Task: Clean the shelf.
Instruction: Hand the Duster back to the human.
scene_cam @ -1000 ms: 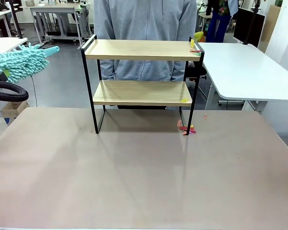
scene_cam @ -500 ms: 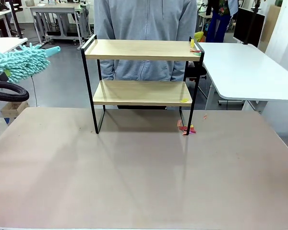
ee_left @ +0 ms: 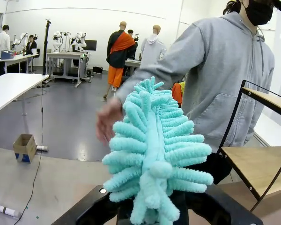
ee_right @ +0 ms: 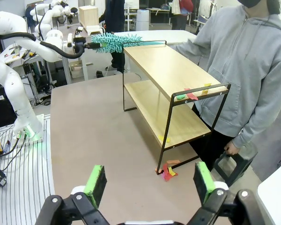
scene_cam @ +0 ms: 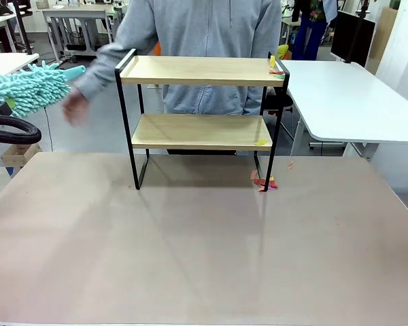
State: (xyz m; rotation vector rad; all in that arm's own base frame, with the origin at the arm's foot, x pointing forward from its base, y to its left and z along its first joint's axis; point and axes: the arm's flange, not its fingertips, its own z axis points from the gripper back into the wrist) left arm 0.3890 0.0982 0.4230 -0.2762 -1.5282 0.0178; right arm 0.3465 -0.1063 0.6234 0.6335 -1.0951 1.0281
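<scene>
The person's hand [scene_cam: 75, 107] is now reaching toward the duster [scene_cam: 24, 88] at my nine o'clock, which my left gripper [ee_left: 152, 206] is clamping. My right gripper [ee_right: 149, 183] is waiting with its fingers apart, and scraps are lying on the shelf [scene_cam: 200, 71], so cleaning is likely about to begin.

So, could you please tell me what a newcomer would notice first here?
The fluffy turquoise duster, clamped in the left gripper, is held level at the table's left edge, with a person's hand reaching toward it. The two-tier shelf stands at the far side, with coloured paper scraps by its right foot.
</scene>
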